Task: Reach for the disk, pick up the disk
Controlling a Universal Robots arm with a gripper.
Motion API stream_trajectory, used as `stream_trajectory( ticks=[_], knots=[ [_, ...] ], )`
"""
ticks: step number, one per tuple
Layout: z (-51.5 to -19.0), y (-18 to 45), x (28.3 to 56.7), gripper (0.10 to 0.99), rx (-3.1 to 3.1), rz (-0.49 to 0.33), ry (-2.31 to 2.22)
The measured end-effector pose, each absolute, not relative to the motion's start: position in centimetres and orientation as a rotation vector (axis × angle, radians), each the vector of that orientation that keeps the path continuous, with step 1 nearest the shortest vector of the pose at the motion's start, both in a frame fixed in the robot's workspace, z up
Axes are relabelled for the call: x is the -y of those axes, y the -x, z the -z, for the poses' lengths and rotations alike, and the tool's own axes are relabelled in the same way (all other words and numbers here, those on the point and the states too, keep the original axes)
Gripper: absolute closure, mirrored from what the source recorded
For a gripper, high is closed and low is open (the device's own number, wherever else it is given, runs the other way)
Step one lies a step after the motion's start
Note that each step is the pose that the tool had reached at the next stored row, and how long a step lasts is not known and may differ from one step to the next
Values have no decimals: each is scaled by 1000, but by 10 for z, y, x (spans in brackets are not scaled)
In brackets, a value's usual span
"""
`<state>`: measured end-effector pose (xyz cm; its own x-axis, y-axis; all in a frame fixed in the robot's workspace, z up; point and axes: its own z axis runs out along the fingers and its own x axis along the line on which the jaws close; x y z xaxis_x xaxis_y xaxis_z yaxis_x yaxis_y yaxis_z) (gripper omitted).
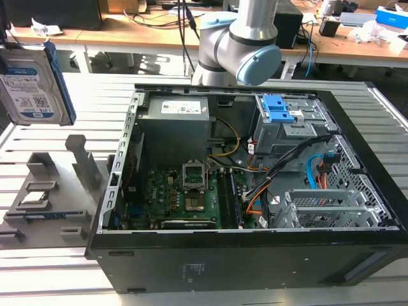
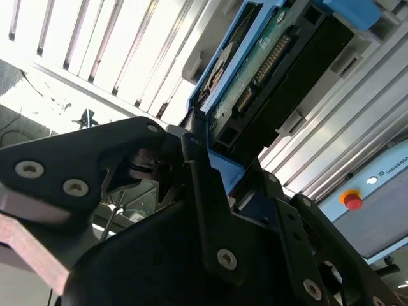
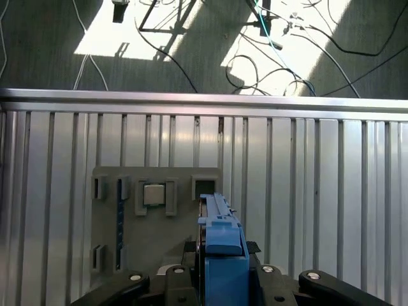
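Held the disk (image 1: 29,83) upright on its edge, well above the slatted surface (image 1: 38,274) at the exterior view's left, with the label side turned toward that camera. Touched nothing there except the grip. Had the claw (image 2: 229,159) drawn narrow and clamped onto it, dark fingers (image 2: 193,156) pressed against the blue carrier frame (image 2: 226,57) from either side in the second wrist view. Gripped by the frame's edges, in all likelihood, to spare the bare circuit board (image 2: 258,67) facing that camera and to give the pads something plastic to bite on.

Hung near the grey fixture (image 1: 57,191); could not tell whether directly over it or just beside it. Found, in that fixture, the small square chip (image 1: 36,199) seated in one pocket and a thin blue part (image 1: 54,215) lying in a slot, other pockets open. Judged the pick-up as done, going by the clear gap beneath the disk.

Kept well apart from the open computer case (image 1: 255,255), with its blue-tabbed drive bay (image 1: 280,108) in the far corner, just below the arm (image 1: 245,38).
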<state>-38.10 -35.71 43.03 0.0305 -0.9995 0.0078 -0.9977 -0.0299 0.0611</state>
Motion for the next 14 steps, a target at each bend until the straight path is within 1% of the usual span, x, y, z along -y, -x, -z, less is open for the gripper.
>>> stream_trajectory(
  ticks=[14],
  knots=[
    [-456, 380, 356, 722, 2152, 59, -2218]
  ],
)
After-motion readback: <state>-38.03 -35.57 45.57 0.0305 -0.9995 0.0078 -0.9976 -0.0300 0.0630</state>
